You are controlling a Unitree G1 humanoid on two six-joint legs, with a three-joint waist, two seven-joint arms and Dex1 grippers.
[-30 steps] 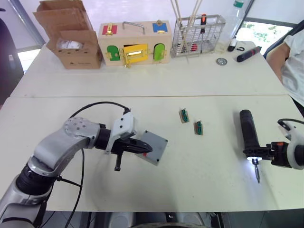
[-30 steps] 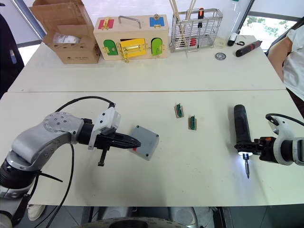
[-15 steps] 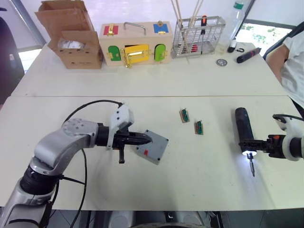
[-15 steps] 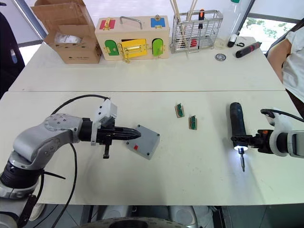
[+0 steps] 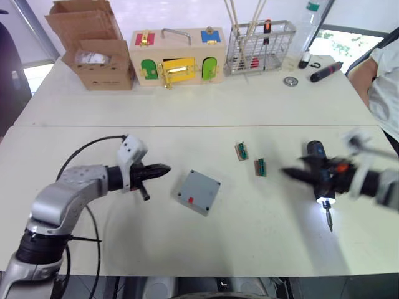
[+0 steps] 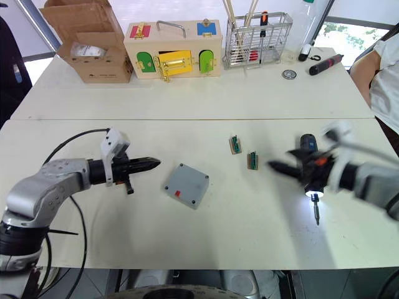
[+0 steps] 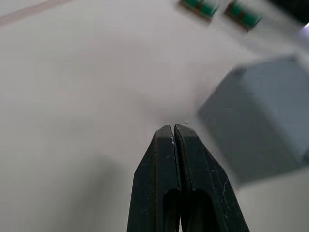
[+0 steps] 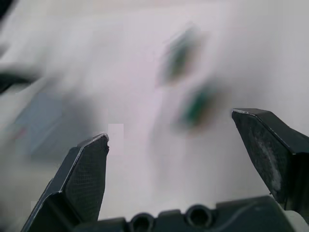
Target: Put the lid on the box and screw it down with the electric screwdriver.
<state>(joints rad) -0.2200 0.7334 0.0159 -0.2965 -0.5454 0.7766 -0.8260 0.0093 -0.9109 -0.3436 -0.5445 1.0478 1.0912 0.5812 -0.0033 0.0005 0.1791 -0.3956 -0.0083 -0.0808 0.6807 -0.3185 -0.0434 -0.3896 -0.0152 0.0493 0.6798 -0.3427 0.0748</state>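
A: Where does the box (image 6: 186, 185) sit?

B: Flat on the front desk (image 6: 206, 243), near the middle, grey, lid (image 5: 201, 184) already lying on its top, a small red mark on the side at its 6 o'clock. Nothing touches it.

A: And the left gripper (image 6: 153, 163)?

B: At the box's 9 o'clock, just clear of it, pointing toward it. In the left wrist view its two black fingers (image 7: 161, 159) are pressed together with no gap, and nothing is between them.

A: The electric screwdriver (image 5: 318, 175)?

B: It lies on the desk well off at the box's 3 o'clock, the dark body running from 12 to 6, the light at its tip glowing and the thin bit pointing toward 6.

A: Is the right gripper (image 8: 183, 145) holding it?

B: No. In the right wrist view its fingers are spread wide with only desk between them. From the head views the arm is blurred across the screwdriver, so I cannot tell whether it touches the tool.

A: Anything between the two?

B: Two small green connector pieces (image 6: 235, 144), at about the box's 2 o'clock. On the rear desk stand a cardboard box (image 5: 100, 59), a wooden box with coloured doors (image 5: 176, 56) and a wire basket (image 5: 259, 45).
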